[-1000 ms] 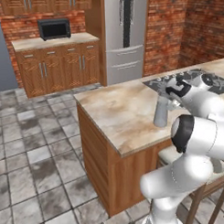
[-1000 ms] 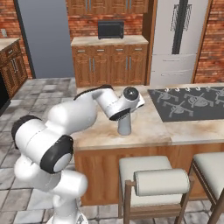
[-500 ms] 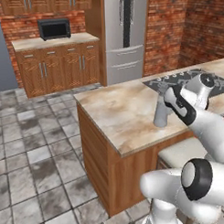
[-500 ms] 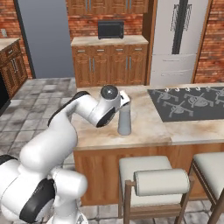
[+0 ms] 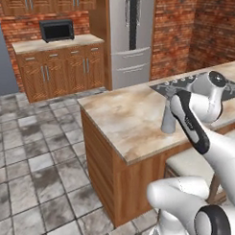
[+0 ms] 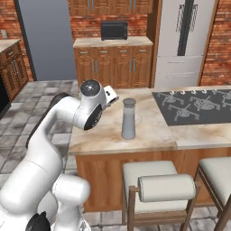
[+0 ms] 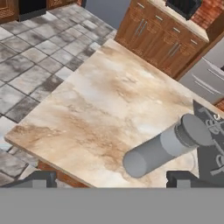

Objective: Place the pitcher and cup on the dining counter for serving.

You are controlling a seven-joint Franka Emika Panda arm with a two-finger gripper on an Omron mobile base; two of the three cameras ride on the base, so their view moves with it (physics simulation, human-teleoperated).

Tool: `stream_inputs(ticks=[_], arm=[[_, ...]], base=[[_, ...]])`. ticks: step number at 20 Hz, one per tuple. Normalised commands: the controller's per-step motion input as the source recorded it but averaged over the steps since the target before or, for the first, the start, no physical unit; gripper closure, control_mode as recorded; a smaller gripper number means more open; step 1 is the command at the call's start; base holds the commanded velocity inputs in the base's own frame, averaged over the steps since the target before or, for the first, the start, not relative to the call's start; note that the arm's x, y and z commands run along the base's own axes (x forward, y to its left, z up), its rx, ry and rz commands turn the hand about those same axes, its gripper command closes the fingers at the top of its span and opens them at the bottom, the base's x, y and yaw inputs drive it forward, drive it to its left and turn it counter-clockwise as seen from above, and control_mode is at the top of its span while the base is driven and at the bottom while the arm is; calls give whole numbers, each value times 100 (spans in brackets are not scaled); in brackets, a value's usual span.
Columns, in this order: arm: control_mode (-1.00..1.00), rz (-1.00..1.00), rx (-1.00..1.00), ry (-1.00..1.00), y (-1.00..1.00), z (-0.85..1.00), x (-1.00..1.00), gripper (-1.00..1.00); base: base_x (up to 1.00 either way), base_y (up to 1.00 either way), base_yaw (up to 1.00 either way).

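The grey pitcher (image 6: 128, 119) stands upright on the beige marbled dining counter (image 6: 103, 135), just left of the cooktop. In the left base view my forearm partly covers the pitcher (image 5: 166, 120). In the hand view the pitcher (image 7: 164, 146) shows from above, over the right fingertip, on the dining counter (image 7: 96, 105). My gripper (image 7: 109, 180) is open and holds nothing; it hangs above the counter's near edge, apart from the pitcher. In the right base view my wrist is up and to the left of the pitcher. The cup is out of view.
A black cooktop (image 6: 194, 106) is set into the counter right of the pitcher. Two padded stools (image 6: 158, 180) stand at the counter's near side. Behind are a steel fridge (image 6: 185, 40) and wooden cabinets with a microwave (image 6: 113, 30). Tiled floor lies to the left.
My hand has drawn back from the pitcher, leftward in the right base view, with its jaws still open. The pitcher stays upright where it was.
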Motion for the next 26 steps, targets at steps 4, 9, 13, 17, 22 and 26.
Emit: stream_inputs(ticks=[4, 9, 13, 17, 22, 26], arm=[[100, 0, 0, 0, 0, 0, 0, -100], [100, 0, 0, 0, 0, 0, 0, -100], [100, 0, 0, 0, 0, 0, 0, -100], [100, 0, 0, 0, 0, 0, 0, -100], [100, 0, 0, 0, 0, 0, 0, -100], [100, 0, 0, 0, 0, 0, 0, -100]], base=[[-54, 67, 9], [-72, 96, 16], [-61, 100, 20], [-4, 100, 26], [75, 85, 33], [100, 50, 31]])
